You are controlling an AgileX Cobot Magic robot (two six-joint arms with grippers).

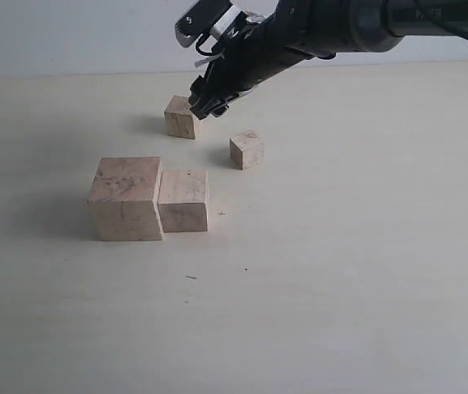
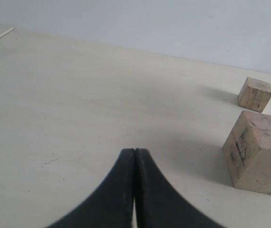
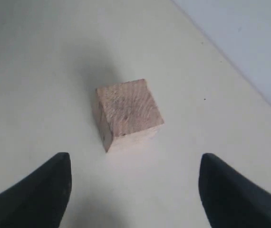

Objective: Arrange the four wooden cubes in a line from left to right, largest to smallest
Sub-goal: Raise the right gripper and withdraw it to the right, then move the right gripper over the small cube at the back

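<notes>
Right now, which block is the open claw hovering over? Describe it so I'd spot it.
Start at the pale beige table, where the biggest pale wooden cube touches a smaller one. Behind that pair stands a lone small beige wooden cube, farthest back, just below the black claw.

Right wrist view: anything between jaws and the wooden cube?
Nothing. In the right wrist view only bare cream tabletop lies between the right gripper, jaws open, and the pale beige wooden cube.
</notes>
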